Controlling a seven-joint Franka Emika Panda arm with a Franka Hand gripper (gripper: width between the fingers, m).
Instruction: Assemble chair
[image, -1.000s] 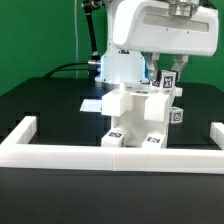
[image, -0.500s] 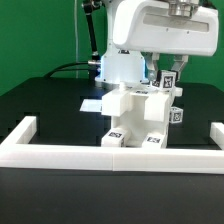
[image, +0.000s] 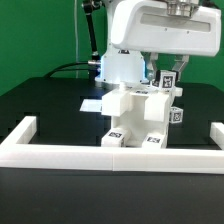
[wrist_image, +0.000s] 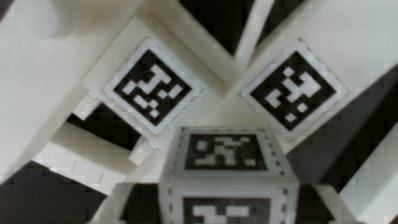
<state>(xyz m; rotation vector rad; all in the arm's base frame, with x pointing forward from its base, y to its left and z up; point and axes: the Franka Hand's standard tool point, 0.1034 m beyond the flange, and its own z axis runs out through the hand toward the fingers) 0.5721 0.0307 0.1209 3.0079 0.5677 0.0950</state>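
The partly built white chair (image: 135, 115) stands on the black table just behind the front bar of the white frame, with tag markers on its lower blocks. My gripper (image: 168, 70) hangs over its upper side on the exterior view's right, shut on a small white tagged chair post (image: 168, 79) that is upright and touches the chair's top. In the wrist view the post (wrist_image: 222, 160) fills the space between the jaws, which stand close against its two sides. Two tagged chair faces (wrist_image: 285, 88) show beyond it.
A long white border frame (image: 110, 152) runs along the front and both sides of the table. A thin flat marker board (image: 90, 103) lies behind the chair on the exterior view's left. The arm's white body (image: 165, 25) looms above, and a cable runs at the back left.
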